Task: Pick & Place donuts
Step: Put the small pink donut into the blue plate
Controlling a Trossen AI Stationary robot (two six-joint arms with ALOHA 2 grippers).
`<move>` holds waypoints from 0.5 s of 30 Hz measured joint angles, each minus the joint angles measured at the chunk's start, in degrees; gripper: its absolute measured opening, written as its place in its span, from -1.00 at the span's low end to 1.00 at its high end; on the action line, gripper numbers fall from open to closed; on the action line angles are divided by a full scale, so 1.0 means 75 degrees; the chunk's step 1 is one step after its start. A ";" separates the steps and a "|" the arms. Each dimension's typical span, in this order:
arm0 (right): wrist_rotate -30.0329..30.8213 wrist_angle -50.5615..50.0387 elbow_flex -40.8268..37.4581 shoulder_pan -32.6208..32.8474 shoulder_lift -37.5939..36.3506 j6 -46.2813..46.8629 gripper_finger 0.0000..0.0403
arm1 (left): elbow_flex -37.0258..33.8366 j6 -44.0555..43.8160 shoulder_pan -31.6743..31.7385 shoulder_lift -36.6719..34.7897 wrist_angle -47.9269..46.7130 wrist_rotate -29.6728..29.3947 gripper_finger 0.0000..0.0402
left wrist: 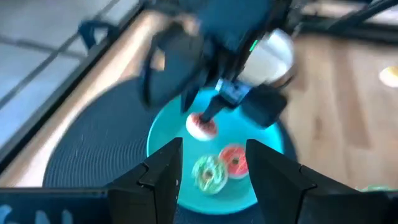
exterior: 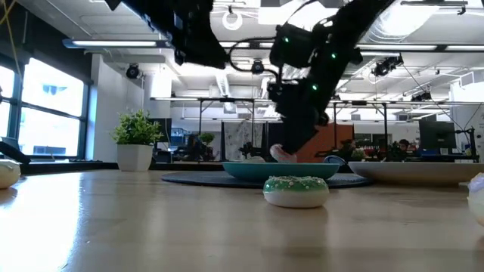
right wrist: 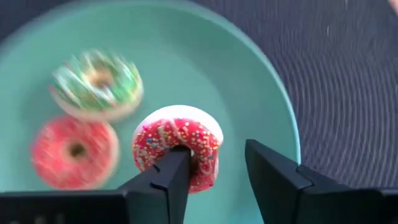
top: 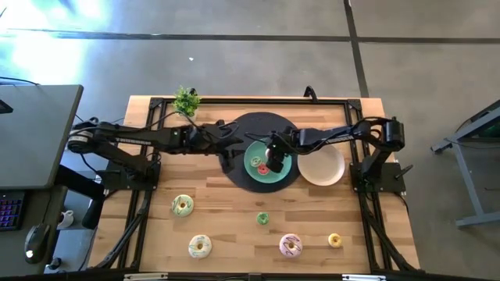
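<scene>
Donuts (right wrist: 178, 144): right jaws released over teal plate (right wrist: 249, 81); left jaws released; no writing.

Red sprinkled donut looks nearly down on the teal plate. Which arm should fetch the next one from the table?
Left, probably. The left gripper hovers open and empty above the teal plate, while the right gripper has the red sprinkled donut between its fingers. The green donut lies closest.
</scene>
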 joint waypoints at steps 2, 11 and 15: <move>-0.0036 -0.0054 0.0282 0.0059 0.0000 0.0056 -0.25 | -0.0006 -0.0138 -0.0003 0.0361 -0.0074 -0.0243 -0.13; -0.0242 -0.0479 0.1193 0.0214 -0.0012 -0.0101 -0.25 | -0.0011 -0.0565 0.0107 0.1947 0.1843 -0.0696 -0.13; 0.0083 -0.0968 0.1160 0.0210 -0.0012 -0.0226 -0.26 | -0.0009 -0.0638 0.0256 0.2433 0.2531 -0.0324 -0.13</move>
